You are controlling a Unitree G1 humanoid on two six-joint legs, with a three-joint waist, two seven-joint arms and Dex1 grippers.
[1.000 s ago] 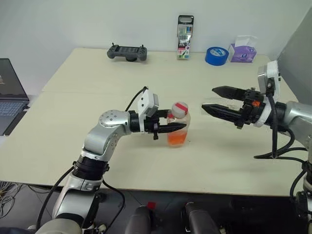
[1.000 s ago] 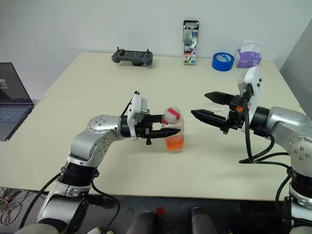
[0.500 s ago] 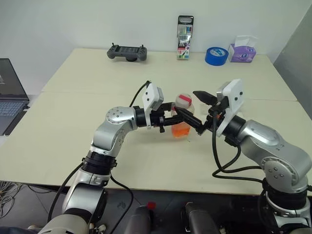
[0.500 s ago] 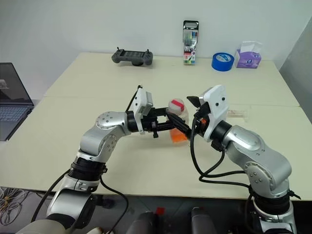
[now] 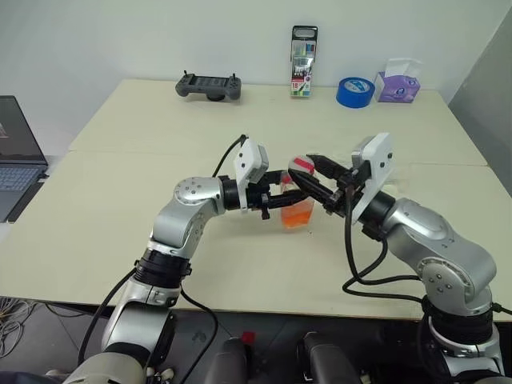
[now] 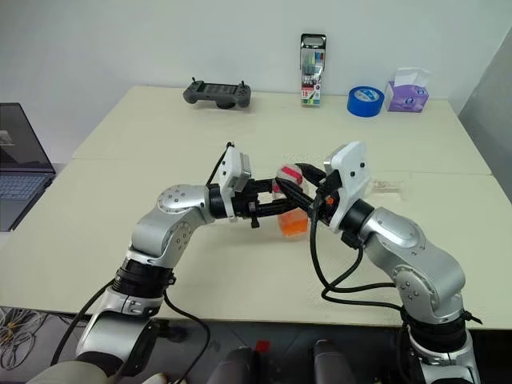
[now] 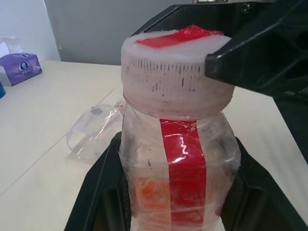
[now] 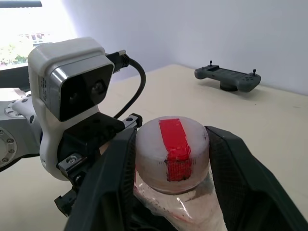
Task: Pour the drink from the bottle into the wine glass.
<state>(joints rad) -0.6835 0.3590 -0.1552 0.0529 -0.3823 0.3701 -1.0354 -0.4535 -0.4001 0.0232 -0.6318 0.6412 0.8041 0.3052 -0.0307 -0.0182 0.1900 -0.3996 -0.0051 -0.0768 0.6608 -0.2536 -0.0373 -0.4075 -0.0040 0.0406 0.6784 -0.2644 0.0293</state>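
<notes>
The bottle (image 5: 298,206) stands upright over the middle of the table, the orange-red drink (image 5: 297,215) filling its lower part. My left gripper (image 5: 293,202) is shut on its body from the left; its black fingers (image 7: 98,192) press both sides. My right gripper (image 8: 172,161) comes in from the right, shut on the white-and-red cap (image 5: 301,165), one finger on each side. The wine glass (image 6: 389,188) appears to lie on its side on the table beyond my right arm; the left wrist view catches the wine glass (image 7: 91,137) too.
Along the table's far edge stand a game controller (image 5: 209,86), a tall box of markers (image 5: 304,61), a blue tape roll (image 5: 355,91) and a purple tissue pack (image 5: 398,85). A laptop (image 5: 16,152) sits off the left side.
My right arm swung in leftward from the right side to the bottle top, and its wide-open fingers closed around the cap. The left gripper moved the bottle a little rightward and toward the back.
</notes>
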